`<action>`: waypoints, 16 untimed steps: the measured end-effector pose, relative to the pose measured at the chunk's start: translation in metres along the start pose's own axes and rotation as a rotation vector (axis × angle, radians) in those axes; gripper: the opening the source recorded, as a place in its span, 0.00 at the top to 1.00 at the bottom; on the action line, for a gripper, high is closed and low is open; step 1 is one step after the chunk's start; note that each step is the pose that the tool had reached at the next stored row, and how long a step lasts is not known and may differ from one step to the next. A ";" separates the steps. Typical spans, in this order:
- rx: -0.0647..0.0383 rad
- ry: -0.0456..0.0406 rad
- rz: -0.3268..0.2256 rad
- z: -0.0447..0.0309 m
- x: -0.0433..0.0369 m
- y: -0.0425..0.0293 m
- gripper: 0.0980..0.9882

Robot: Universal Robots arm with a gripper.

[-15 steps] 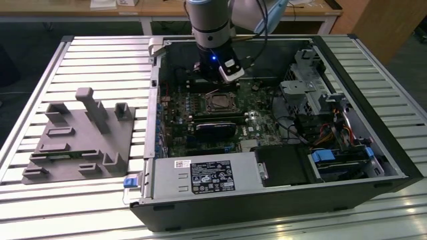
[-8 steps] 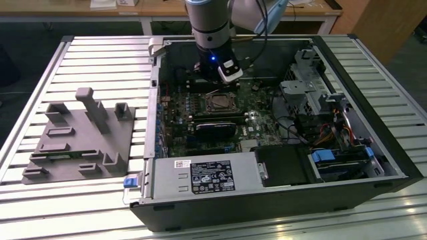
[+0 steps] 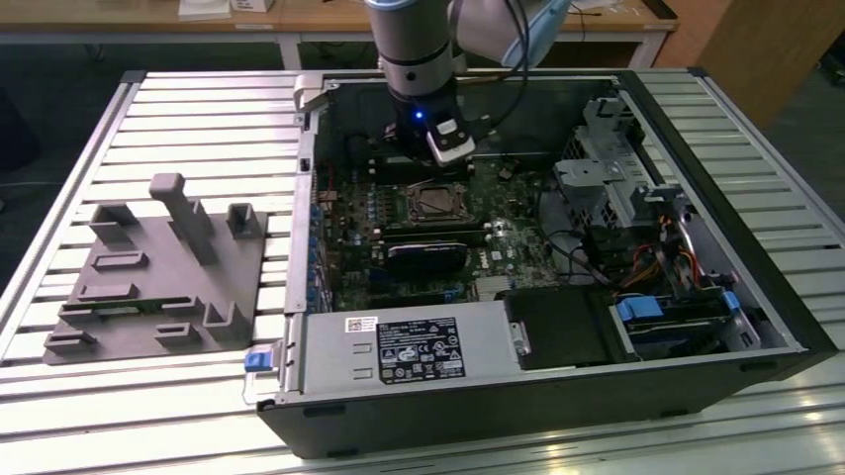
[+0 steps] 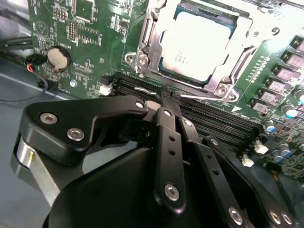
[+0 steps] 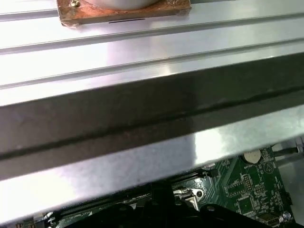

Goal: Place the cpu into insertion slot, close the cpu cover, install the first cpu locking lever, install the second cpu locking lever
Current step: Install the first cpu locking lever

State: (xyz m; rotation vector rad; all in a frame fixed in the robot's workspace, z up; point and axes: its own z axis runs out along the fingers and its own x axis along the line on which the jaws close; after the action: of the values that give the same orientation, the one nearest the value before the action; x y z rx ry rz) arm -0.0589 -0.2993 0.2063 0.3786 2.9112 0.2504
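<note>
Cpu [image 4: 197,40] seated flat in the insertion slot [image 3: 434,203], cpu cover [image 4: 148,45] down around it, grey top showing through the window. Just beside, over the long black memory slots [image 4: 218,118], gripper [image 4: 169,99] with fingertips [image 4: 166,111] pinched together; nothing is caught between. Green motherboard [image 4: 95,28] inside the open computer case [image 3: 739,307], lying on a ribbed aluminium table [image 3: 198,99] next to a grey fixture block [image 3: 158,267]; wooden benches [image 3: 330,18] behind

Dull grey metal top on cpu [image 4: 197,40]; cpu cover [image 4: 145,40] bright silvery metal; gripper [image 4: 170,98] smooth matt black.
</note>
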 end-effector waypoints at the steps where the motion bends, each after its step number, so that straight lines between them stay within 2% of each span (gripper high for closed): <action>1: 0.002 -0.0018 0.009 0.0005 0.0001 -0.0001 0.99; 8: 0.011 -0.0118 0.060 0.0036 0.0009 0.0001 0.99; 16: 0.021 -0.0186 0.084 0.0056 0.0023 0.0045 0.99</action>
State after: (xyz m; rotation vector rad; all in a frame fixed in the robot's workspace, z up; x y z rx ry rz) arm -0.0588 -0.2936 0.2013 0.5048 2.8854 0.2275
